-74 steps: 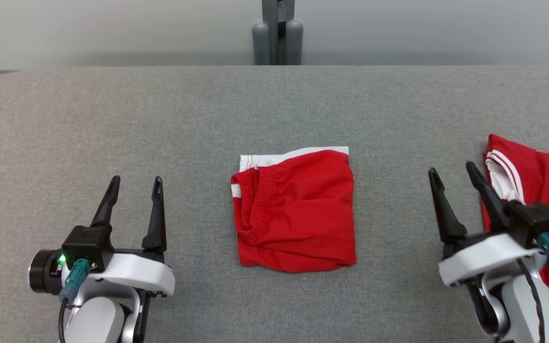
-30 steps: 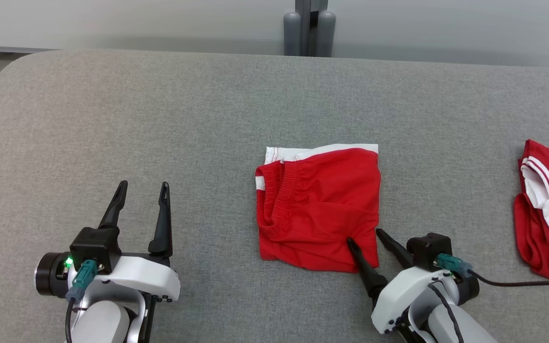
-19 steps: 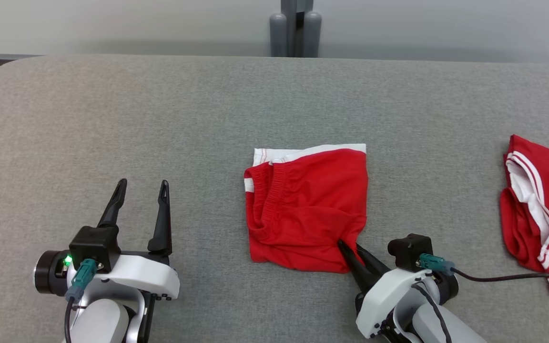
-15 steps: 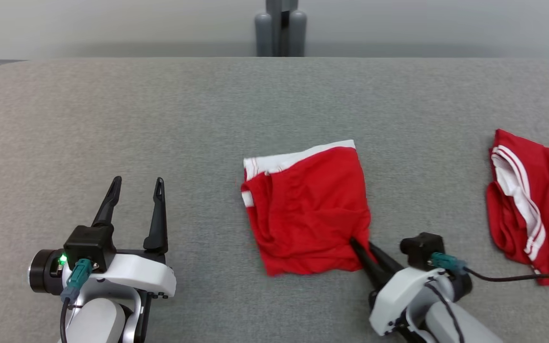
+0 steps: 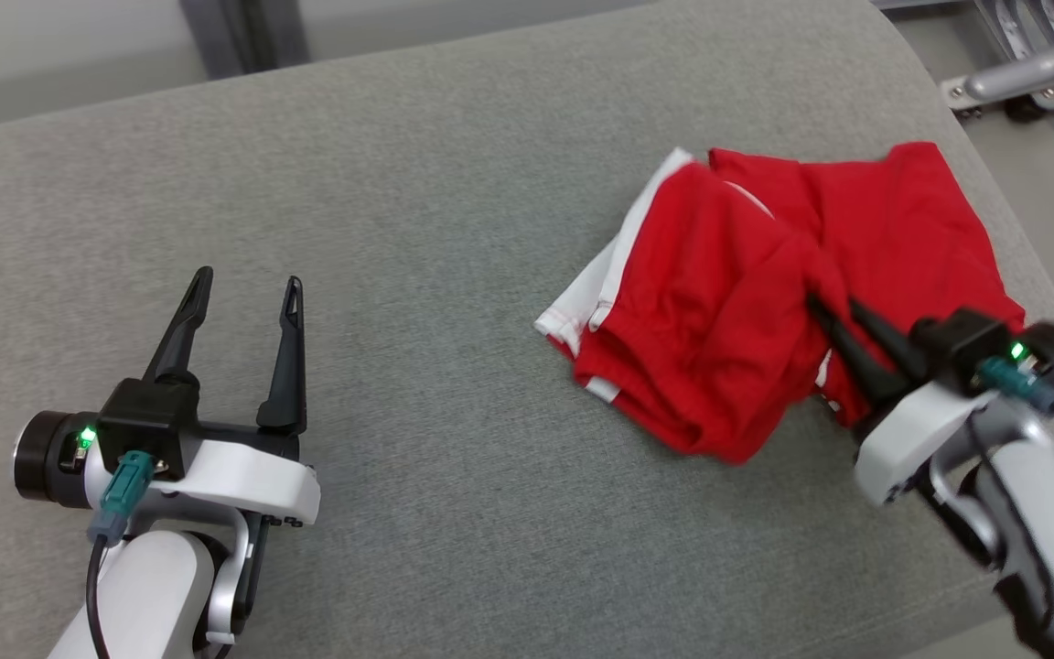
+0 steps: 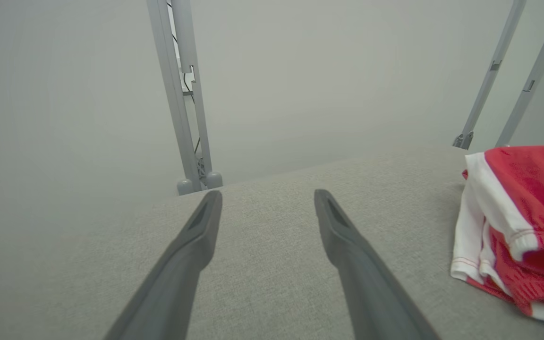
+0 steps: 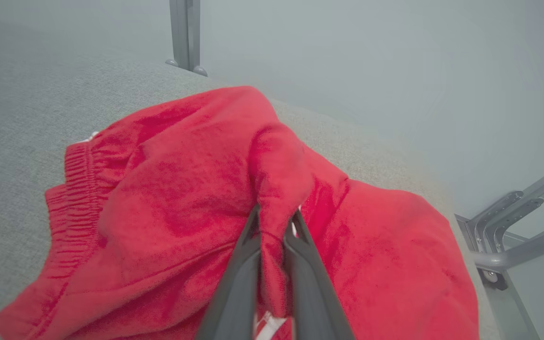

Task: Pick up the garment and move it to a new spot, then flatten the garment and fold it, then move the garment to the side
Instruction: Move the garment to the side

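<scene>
Now, in the head view, the right claw is clamped on a pinch of the red garment with white trim. A second ago its fingers stood apart around the garment's near right corner, and the piece lay as a neat square in the middle of the grey fabric tabletop. The claw has since closed and hauled it towards the tabletop's right end. The head has turned to follow, so much of the shift across the picture is the camera's own. The garment now lies skewed and rumpled against a second red garment, and seems partly on top of it. The left claw hovers over bare tabletop well apart from both, its fingers spread and empty, as before.

In the left wrist view those two fingers frame plain grey tabletop, and the garment's white-trimmed edge shows at the far right.

In the right wrist view a ridge of red cloth rises between the closed fingers, which grip it tight.

I judge this to be the last step, moving the folded piece aside. It looks nearly done, with only the release left, though the drag has loosened the fold
</scene>
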You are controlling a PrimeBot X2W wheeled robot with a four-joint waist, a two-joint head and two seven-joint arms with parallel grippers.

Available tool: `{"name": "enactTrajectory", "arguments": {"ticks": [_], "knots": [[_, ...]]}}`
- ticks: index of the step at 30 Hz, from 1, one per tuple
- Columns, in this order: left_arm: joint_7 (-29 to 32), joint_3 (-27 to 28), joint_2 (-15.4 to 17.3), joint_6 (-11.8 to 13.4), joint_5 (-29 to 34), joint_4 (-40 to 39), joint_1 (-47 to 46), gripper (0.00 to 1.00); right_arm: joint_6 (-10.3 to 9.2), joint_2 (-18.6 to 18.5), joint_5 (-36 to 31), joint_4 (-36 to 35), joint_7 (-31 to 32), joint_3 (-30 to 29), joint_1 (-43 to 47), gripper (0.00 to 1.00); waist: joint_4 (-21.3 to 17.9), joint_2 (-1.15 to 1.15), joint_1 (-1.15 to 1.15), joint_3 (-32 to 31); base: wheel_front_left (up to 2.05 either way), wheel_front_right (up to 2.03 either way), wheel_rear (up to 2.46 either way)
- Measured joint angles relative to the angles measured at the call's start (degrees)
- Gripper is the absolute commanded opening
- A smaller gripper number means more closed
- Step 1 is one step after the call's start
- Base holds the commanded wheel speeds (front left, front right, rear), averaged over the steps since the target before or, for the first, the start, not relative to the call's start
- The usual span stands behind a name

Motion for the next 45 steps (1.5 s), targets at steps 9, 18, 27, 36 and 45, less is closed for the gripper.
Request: {"name": "enactTrajectory", "arguments": {"ticks": [9,18,27,36,45], "knots": [[0.7,-1.1,0.4,-0.4,0.5,-0.2,-1.2,1.0,0.0,-3.8,0.9,-0.3,2.4,-11.0,-3.2,0.0,-3.1,0.0,0.0,3.4,0.0,0.0,0.0],[0.7,-1.8,0.5,-0.9,0.6,0.1,-2.4,1.0,0.0,-2.1,3.4,11.4,1.2,-16.0,-3.0,0.4,-2.8,0.0,0.0,4.8,0.0,0.0,0.0],[0.0,-1.9,0.4,-0.9,0.3,0.8,-2.8,1.0,-0.01,-0.6,2.7,17.4,-4.3,-24.3,-3.2,1.0,-1.6,0.0,0.0,3.8,0.0,0.0,0.0],[-1.8,-1.2,-0.6,0.2,-1.1,1.6,-1.8,1.0,-0.01,5.9,-3.4,-0.6,-6.2,-31.9,4.3,1.0,1.8,0.0,0.0,-0.2,0.0,0.0,0.0],[-3.9,1.8,-1.5,2.3,-3.0,1.1,0.7,1.0,-0.01,12.8,-8.0,-18.7,-3.2,-29.9,9.8,1.0,9.0,0.0,0.0,-3.8,0.0,0.0,0.0]]}}
